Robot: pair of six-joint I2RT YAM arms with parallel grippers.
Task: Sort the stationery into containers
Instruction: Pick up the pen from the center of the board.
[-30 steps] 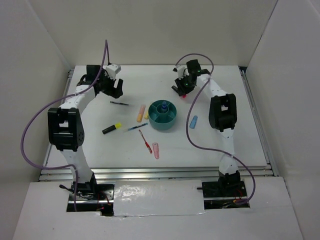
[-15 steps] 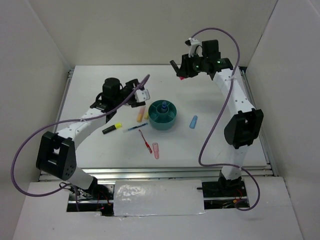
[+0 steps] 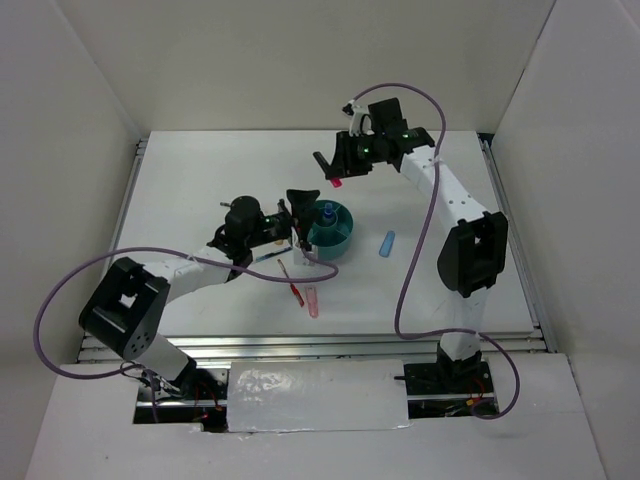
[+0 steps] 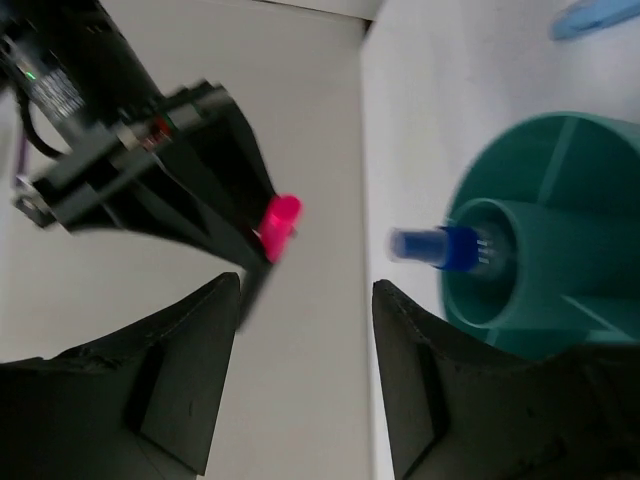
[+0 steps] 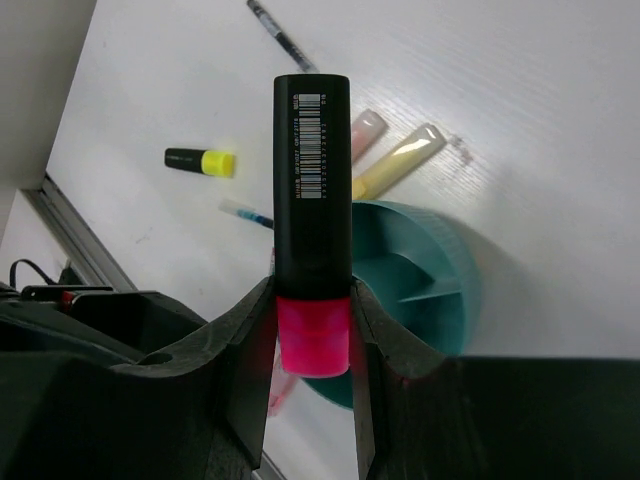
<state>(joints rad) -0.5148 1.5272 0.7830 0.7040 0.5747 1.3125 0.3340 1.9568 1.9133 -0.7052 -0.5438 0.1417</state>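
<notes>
The teal organiser bowl (image 3: pixel 338 240) stands mid-table with a clear blue-capped bottle (image 3: pixel 327 212) in its central cup. My right gripper (image 3: pixel 332 172) is shut on a black marker with a pink cap (image 5: pixel 312 200) and holds it in the air beyond the bowl (image 5: pixel 430 290). My left gripper (image 3: pixel 304 222) is open and empty, close to the bowl's left side; its view shows the bowl (image 4: pixel 570 200), the bottle (image 4: pixel 440 245) and the held marker's pink cap (image 4: pixel 278 225). A light-blue marker (image 3: pixel 387 243), a red pen (image 3: pixel 291 283) and a pink marker (image 3: pixel 312 300) lie on the table.
The right wrist view shows a yellow-and-black marker (image 5: pixel 200 161), a pale orange marker (image 5: pixel 366 130), a yellow marker (image 5: pixel 402 158), a dark pen (image 5: pixel 280 35) and a blue pen (image 5: pixel 245 214) left of the bowl. My left arm covers most of these in the top view.
My left arm swung from the far left corner to the bowl's left side. My right gripper rose with the pink-capped marker and moved left, beyond the bowl.
</notes>
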